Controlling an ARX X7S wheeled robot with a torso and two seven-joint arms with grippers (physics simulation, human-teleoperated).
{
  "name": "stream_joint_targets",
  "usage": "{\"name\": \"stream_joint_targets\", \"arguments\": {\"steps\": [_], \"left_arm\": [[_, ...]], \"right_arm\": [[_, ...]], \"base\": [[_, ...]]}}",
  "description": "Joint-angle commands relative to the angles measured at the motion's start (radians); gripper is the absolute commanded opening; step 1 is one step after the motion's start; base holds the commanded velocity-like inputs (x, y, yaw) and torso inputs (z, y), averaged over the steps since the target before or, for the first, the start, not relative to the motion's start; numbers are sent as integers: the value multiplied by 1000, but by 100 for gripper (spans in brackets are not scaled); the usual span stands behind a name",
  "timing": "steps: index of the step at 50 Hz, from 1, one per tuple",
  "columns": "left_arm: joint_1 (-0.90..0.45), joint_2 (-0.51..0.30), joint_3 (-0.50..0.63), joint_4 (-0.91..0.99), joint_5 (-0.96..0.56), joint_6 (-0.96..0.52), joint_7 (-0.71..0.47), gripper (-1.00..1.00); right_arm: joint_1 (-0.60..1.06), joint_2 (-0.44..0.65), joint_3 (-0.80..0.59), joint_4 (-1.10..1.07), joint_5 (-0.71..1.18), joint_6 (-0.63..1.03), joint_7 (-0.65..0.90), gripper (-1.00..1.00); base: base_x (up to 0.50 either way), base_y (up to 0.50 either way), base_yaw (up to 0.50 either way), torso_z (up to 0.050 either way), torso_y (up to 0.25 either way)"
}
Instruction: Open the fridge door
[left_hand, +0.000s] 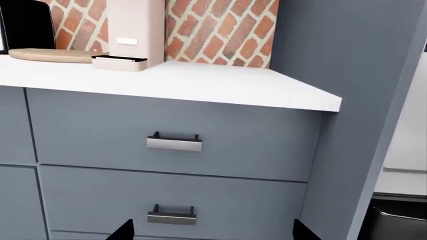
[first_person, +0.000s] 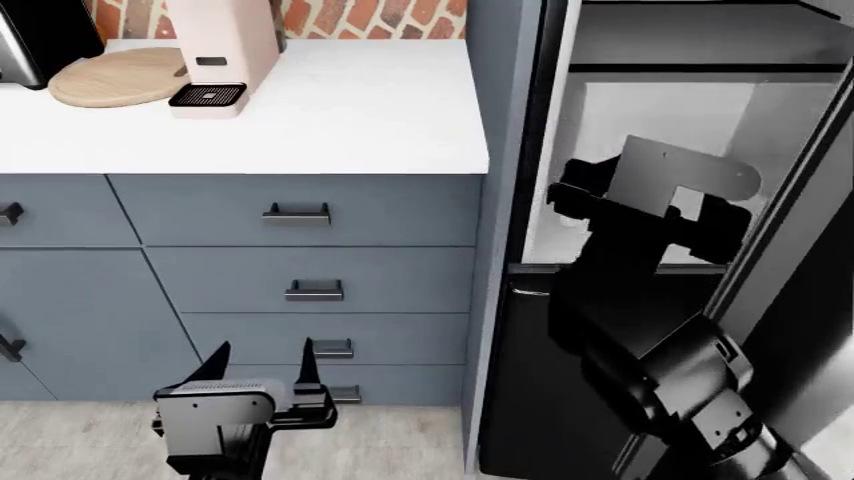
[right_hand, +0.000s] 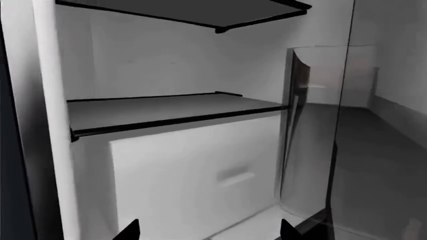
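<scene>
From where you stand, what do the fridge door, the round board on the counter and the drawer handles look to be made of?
The fridge door, swung open at the right, looks like glossy steel: in the right wrist view its surface mirrors the room. The round board looks like pale matte wood, light tan, and faint grain shows. The drawer handles look like brushed metal bars on dark posts.

Even bright render light on worktop (first_person: 360, 110); fridge interior (right_hand: 187, 150) dim, grey, softly blurred; sharp elsewhere.
</scene>
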Motion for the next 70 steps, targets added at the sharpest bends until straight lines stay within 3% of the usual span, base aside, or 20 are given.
{"name": "stream_joint_targets", "arguments": {"steps": [1,27,42,50,57,70], "left_arm": [[-1,-1,2,0,-3,0,-1,100],[4,-5,8,9,-4,1,-5,100],[6,-5,13,6,-5,4,-4,100],[6,-10,11,12,-19,-2,-1,100],[7,-14,9,20,-26,-5,-3,100],[10,-17,11,27,-29,-7,-4,100]], "right_arm": [[-106,113,59,-193,60,44,47,100],[-473,482,345,-507,301,15,90,100],[-932,656,683,-607,395,-160,108,100],[-1202,660,902,-645,405,-221,69,100],[-1438,598,1138,-653,411,-249,-26,100],[-1649,452,1425,-654,419,-227,-174,100]], "base": [[0,0,0,0,0],[0,0,0,0,0],[0,0,0,0,0],[0,0,0,0,0],[0,0,0,0,0],[0,0,0,0,0]]}}
